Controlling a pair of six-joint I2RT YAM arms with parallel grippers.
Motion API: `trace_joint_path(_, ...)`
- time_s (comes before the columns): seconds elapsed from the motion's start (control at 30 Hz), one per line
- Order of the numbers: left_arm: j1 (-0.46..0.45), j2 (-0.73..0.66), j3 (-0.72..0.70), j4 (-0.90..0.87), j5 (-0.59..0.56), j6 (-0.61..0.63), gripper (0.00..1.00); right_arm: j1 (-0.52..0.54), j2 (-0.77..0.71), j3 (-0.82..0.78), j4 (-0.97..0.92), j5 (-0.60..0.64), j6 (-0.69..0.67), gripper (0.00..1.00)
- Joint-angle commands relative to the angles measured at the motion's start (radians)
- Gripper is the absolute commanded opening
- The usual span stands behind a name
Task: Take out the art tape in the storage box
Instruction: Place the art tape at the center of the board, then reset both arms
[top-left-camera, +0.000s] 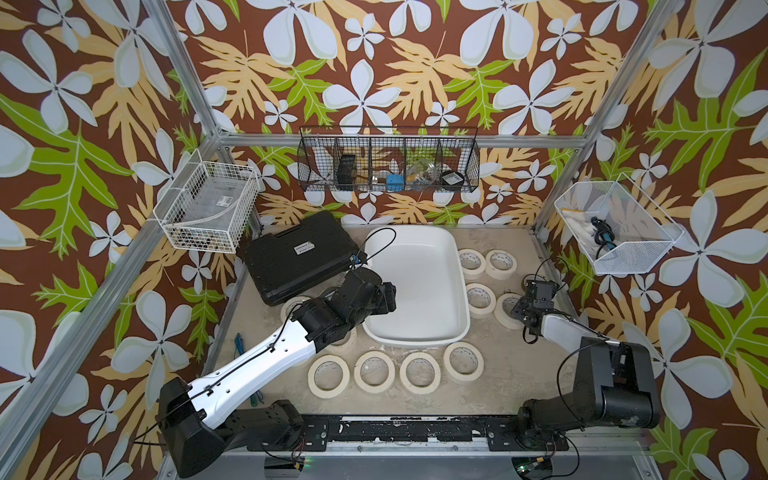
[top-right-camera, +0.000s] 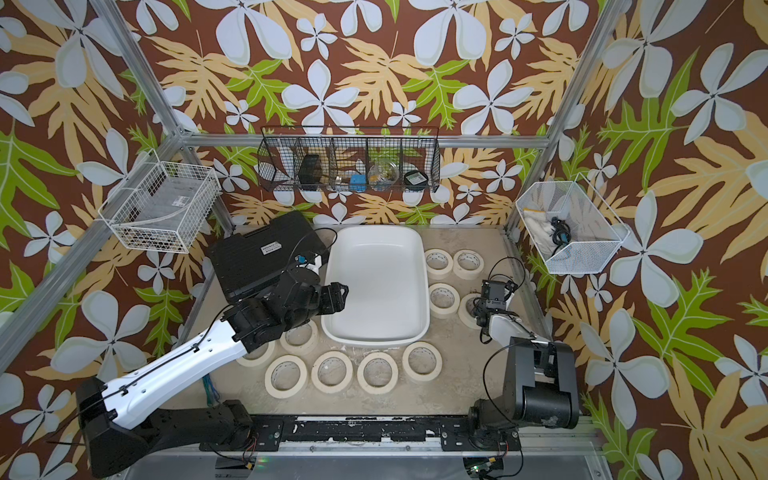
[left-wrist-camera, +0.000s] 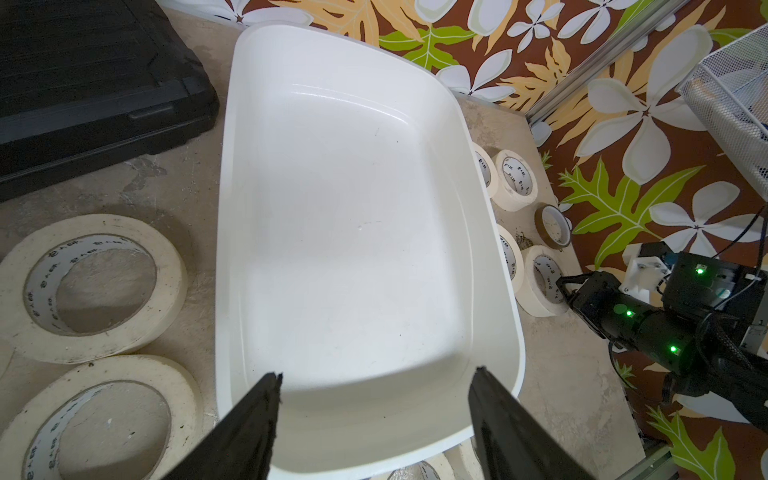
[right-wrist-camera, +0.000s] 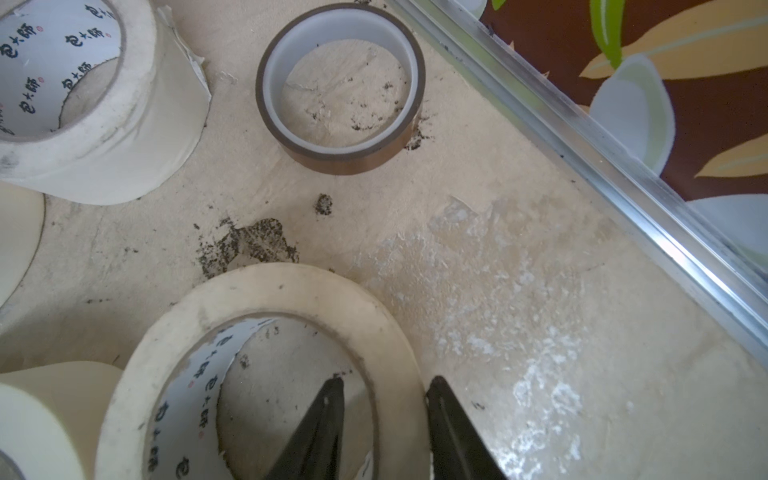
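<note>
the left arm (top-right-camera: 178, 361) hides parts of the art tape (top-right-camera: 309, 348) behind the left claw (left-wrist-camera: 377, 372). under the right claw (right-wrist-camera: 386, 380) one roll (right-wrist-camera: 266, 291) runs off the right wrist view's edge — from above, this claw's body covers its fingertips. far beyond both claws, the black wire basket (top-left-camera: 316, 166) holds things too small to tell.

Left hand (left-wrist-camera: 376, 374) spread wide, arm reaching forward; right hand (right-wrist-camera: 386, 380) low, apparently parted slightly.

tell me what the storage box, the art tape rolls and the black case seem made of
storage box: looks like moulded plastic, glossy white; smooth rounded walls with soft highlights.
art tape: seemingly matte crepe-paper masking tape on a printed white card core.
black case: probably hard plastic; ribbed, dull sheen.
</note>
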Motion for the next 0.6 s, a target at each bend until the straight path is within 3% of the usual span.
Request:
trace_joint_path(0.0,0.004,0.002,-0.005,0.02,0.016,0.008,0.75,-0.001,-0.016,0.018,-0.025,-0.009,-0.012,0.51)
trace_joint_path(0.07,0.005,0.001,-0.009,0.02,0.014,0.01,0.75,-0.001,-0.04,0.029,-0.049,-0.002,-0.017,0.58)
trace_joint_path(0.2,0.018,-0.008,-0.015,0.027,0.005,0.01,0.75,0.002,-0.12,0.031,-0.087,-0.056,-0.01,0.6)
trace_joint_path(0.43,0.063,-0.042,-0.051,0.086,-0.061,0.059,0.77,0.019,-0.304,-0.021,-0.071,-0.311,-0.046,0.68)
trace_joint_path(0.57,0.093,-0.089,-0.103,0.12,-0.218,0.064,1.0,0.037,-0.35,-0.036,-0.044,-0.372,-0.095,0.77)
